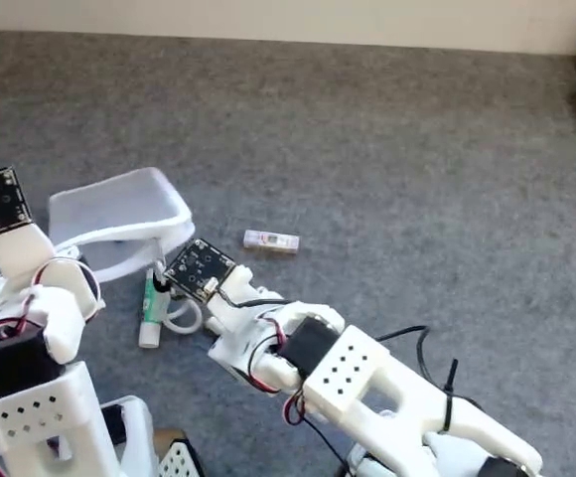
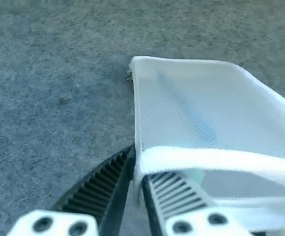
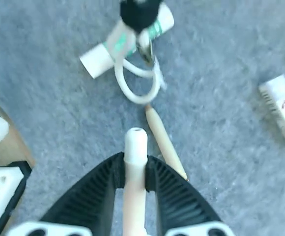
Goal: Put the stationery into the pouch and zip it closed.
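The white mesh pouch [image 1: 119, 221] lies open on the grey carpet, mouth held up. My left gripper [image 2: 137, 167] is shut on the pouch's [image 2: 196, 118] thick white rim at one end. My right gripper [image 3: 135, 164] is shut on a cream-white pen [image 3: 135, 147], held above the carpet close to the pouch mouth. Just ahead of it lie a wooden pencil [image 3: 164, 142], a white ring [image 3: 137, 83] and a white-and-green glue stick [image 3: 128, 37]. The glue stick [image 1: 150, 310] lies beside the pouch. A small white eraser [image 1: 271, 240] rests farther right.
Grey carpet [image 1: 417, 149] covers the whole table, with open room to the right and back. The left arm's white base [image 1: 40, 417] and a brown block [image 3: 5, 142] stand near the front edge, close to the right arm's wrist [image 1: 201, 268].
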Robot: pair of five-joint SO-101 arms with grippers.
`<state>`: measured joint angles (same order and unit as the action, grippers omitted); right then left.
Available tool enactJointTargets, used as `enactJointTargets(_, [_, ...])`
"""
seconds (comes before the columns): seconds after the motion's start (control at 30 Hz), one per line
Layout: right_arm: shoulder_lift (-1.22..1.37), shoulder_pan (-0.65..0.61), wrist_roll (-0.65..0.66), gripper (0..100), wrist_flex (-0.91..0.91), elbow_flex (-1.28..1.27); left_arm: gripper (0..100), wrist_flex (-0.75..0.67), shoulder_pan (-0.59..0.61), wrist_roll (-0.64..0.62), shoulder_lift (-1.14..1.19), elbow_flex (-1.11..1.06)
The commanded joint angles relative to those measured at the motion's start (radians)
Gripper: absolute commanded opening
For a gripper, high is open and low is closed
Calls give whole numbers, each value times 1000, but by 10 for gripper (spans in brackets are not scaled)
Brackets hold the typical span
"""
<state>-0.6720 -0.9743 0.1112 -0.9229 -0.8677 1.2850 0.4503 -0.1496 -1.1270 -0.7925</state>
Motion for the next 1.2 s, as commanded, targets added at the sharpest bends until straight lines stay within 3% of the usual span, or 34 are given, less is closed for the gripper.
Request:
enactJointTargets(0.0, [-58,39,-12,5,-1,10,8,14,-76,8,-2,101])
enactJointTargets(0.27, [-114,50,-14,5,39,-16,8,14,-104,8,-1,97])
enactJointTargets(0.43, [-205,50,-98,5,120,-81,8,26,-104,8,-1,96])
enactJointTargets(1.17, [-536,48,-104,5,394,-315,8,29,-104,40,-2,96])
